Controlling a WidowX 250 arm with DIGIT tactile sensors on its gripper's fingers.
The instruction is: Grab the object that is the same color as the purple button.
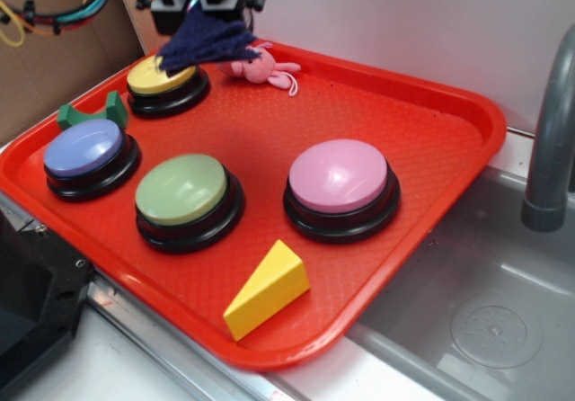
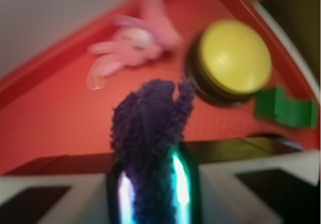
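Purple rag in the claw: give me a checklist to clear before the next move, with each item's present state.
1. Right object: the rag is dark purple, closest in colour to the purple button: ok.
2. Grip: in the wrist view the claw is shut on the rag, cloth bunched between the fingers: ok.
3. Lift: in the exterior view the rag hangs above the yellow button, its lower edge close to the dome; whether they touch: cannot tell.
4. Nothing else caught: the pink bunny lies on the red tray, apart from the rag: ok.
5. Grip depth: how much cloth sits inside the claw is blurred: cannot tell.
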